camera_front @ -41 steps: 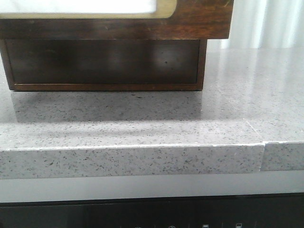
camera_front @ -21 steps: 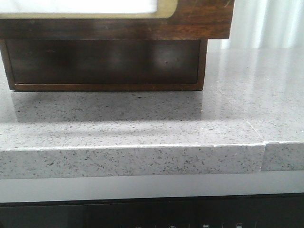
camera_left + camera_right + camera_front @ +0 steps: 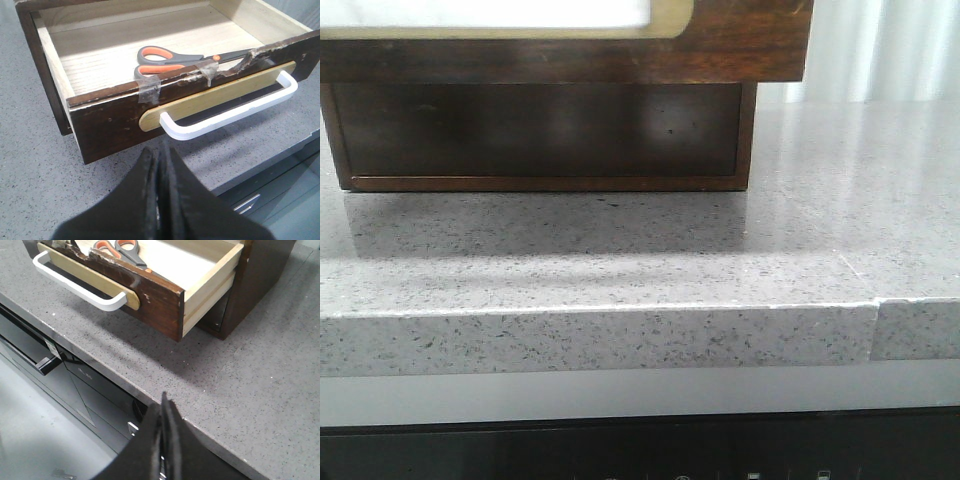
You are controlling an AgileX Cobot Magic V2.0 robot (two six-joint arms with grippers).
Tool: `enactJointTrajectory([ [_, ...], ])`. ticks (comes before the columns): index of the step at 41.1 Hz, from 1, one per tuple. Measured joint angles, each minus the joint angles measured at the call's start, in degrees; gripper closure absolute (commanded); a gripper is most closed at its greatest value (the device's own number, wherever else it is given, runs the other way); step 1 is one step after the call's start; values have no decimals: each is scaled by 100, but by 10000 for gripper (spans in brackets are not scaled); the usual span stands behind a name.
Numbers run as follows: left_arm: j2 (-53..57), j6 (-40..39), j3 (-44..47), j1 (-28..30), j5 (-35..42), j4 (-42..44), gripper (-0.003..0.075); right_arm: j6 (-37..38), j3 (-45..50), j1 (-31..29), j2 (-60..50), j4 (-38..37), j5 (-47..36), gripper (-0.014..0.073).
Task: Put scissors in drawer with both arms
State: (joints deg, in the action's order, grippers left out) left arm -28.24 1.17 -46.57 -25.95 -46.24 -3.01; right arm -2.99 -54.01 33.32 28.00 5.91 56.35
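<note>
The scissors [image 3: 170, 60], with dark grey handles, orange-lined loops and slim grey blades, lie inside the open drawer [image 3: 110, 120], just behind its front board. They also show in the right wrist view [image 3: 122, 250], in the drawer [image 3: 155, 300]. The front view shows only the dark brown drawer front [image 3: 740, 40] at the top, with its pale cream-rimmed panel. My left gripper [image 3: 161, 152] is shut and empty over the counter, in front of the drawer. My right gripper [image 3: 165, 400] is shut and empty over the counter's front edge, apart from the drawer.
The drawer front carries a white handle [image 3: 225, 117] on a pale wooden plate, with tape and chipped wood along its top edge. The dark cabinet [image 3: 540, 130] stands on a grey speckled counter [image 3: 600, 340]. Below the counter edge is a dark appliance front [image 3: 60, 360].
</note>
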Motion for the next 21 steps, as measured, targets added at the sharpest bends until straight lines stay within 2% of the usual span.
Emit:
enactJointTrajectory([
  [11,107,0,37,102,14,0,741,8,0,0,0,0,11,710],
  [21,1134,0,1157,1431,1147,101,741,8,0,0,0,0,11,710],
])
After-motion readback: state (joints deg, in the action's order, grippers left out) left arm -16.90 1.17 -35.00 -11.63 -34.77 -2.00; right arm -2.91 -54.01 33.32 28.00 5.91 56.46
